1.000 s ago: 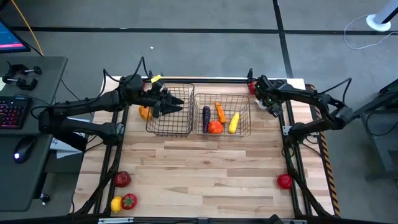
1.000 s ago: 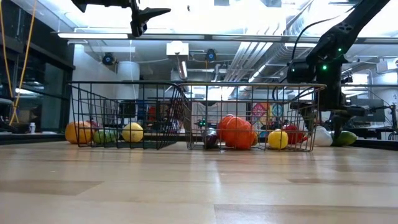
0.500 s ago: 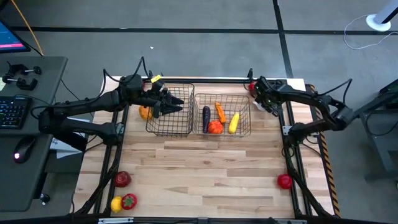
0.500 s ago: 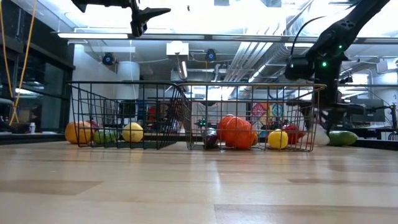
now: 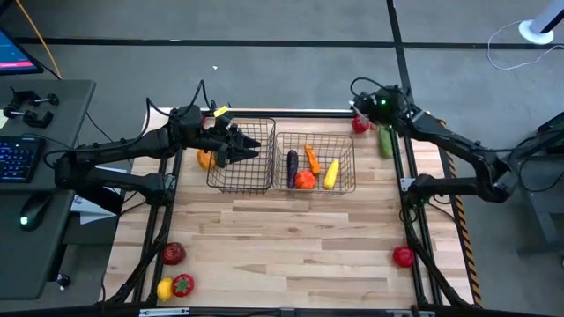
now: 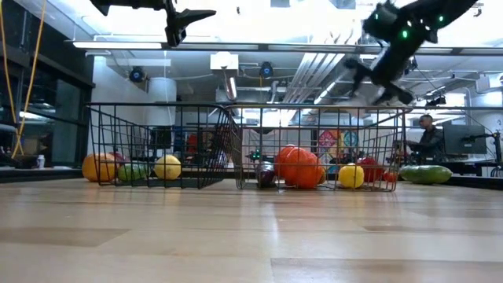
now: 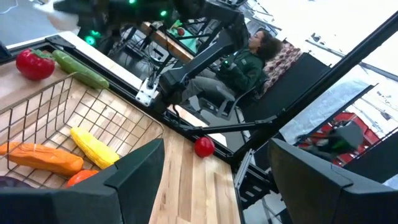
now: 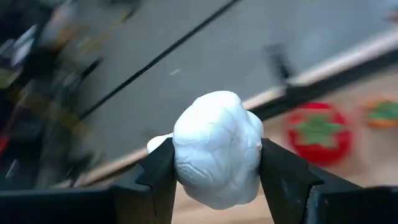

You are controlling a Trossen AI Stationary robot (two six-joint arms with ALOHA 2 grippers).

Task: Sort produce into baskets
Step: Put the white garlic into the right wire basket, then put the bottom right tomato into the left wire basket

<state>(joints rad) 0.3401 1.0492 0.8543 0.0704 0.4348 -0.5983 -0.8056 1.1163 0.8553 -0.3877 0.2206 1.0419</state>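
**A:** What did the overhead camera give you?

**B:** The right gripper [image 5: 370, 104] was up over the far right corner of the table, just beyond the wider basket [image 5: 316, 187], which already held a carrot [image 5: 312, 158], a corn cob [image 5: 331, 173] and an aubergine [image 5: 293, 167]. The left gripper [image 5: 249, 150] hung over the narrower basket [image 5: 240, 188], fingers apart and carrying nothing. A cucumber [image 5: 386, 140] lay just beside the wider basket's right wall, and loose produce sat along the near edge at both corners.

**A:** And from table height?

**B:** The right arm was high, well above the basket rims, so there looked to be free air for crossing over the mesh. The cucumber [image 6: 425, 174] lay flat on the wood.

**A:** The left wrist camera?

**B:** Its own fingers [image 7: 138, 175] stood wide apart. Below them were the wider basket's corner and the table's far edge, with a person seated beyond it.

**A:** The right wrist?

**B:** Both pads [image 8: 160, 177] were clamped on a white garlic bulb [image 8: 216, 147], with a red tomato [image 8: 318, 133] on the table beneath.

**A:** What worried you?

**B:** The bulb is rounded and bulges past the pads, so I judged a quick swing could squeeze it out. That near the table's edge, it might roll off. Letting go before clearing the near rim would leave it outside the mesh.
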